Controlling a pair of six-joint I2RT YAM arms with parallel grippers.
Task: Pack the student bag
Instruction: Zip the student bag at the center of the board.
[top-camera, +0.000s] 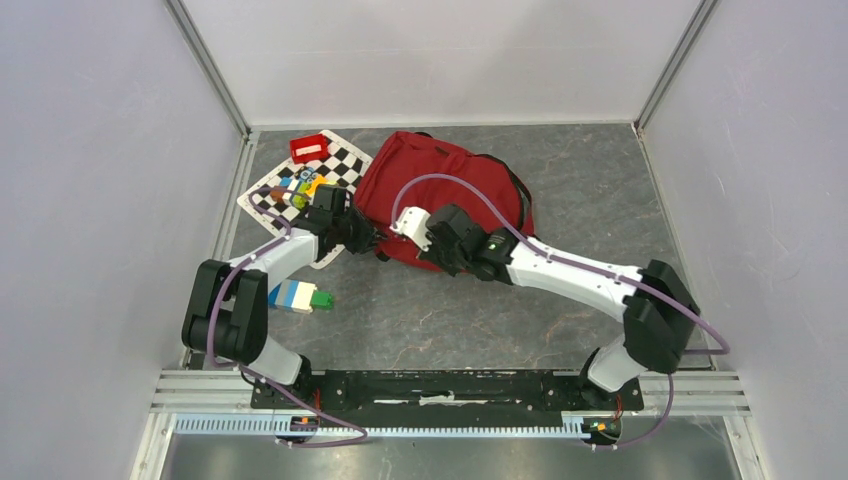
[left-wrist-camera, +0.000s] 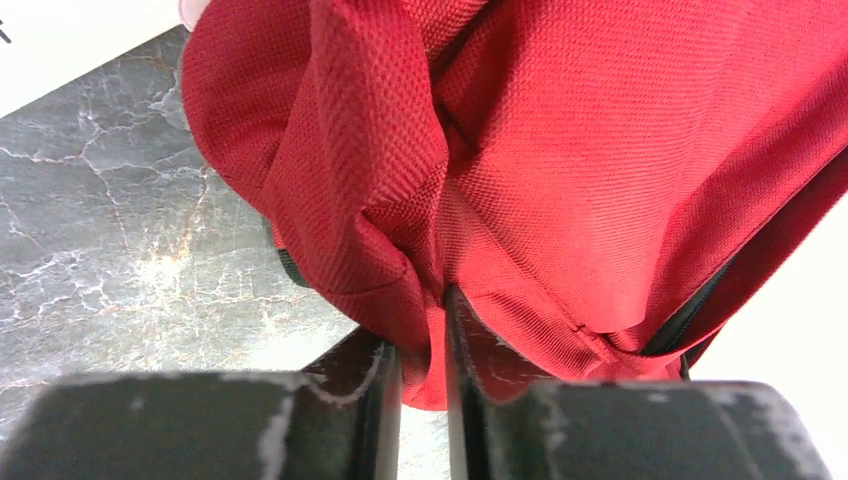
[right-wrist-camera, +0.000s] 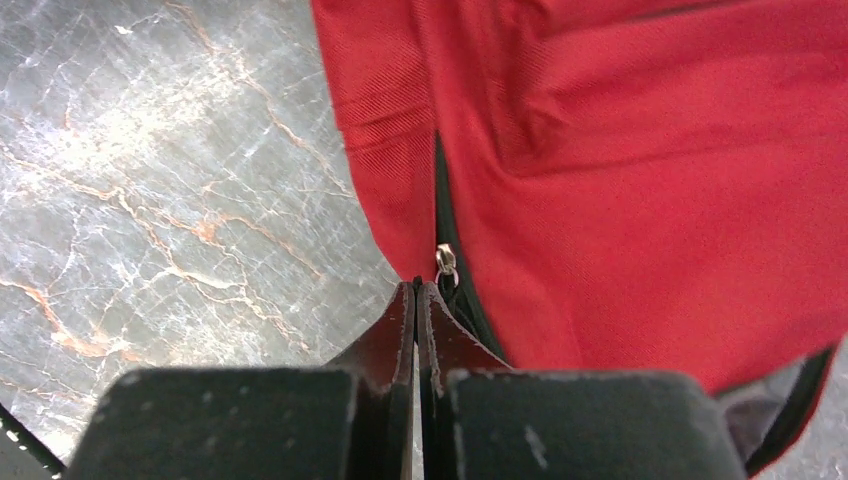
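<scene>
Red fabric throughout, limp and probably light: sags, folds easily. Lies as bag (top-camera: 430, 180) on worktop (top-camera: 570, 300), centre toward far side. Pinches a fold of it in left fingers (left-wrist-camera: 372, 372); presses right fingers (right-wrist-camera: 395, 335) together at zip pull (right-wrist-camera: 445, 262). Best held by seams.

A checkered mat (top-camera: 345, 165) lay on the grey marbled table (top-camera: 580, 180). A small red box (top-camera: 309, 148) sat at the mat's far corner, colourful toys (top-camera: 298, 186) lay on it, and striped blocks (top-camera: 297, 296) lay nearer than it.
</scene>
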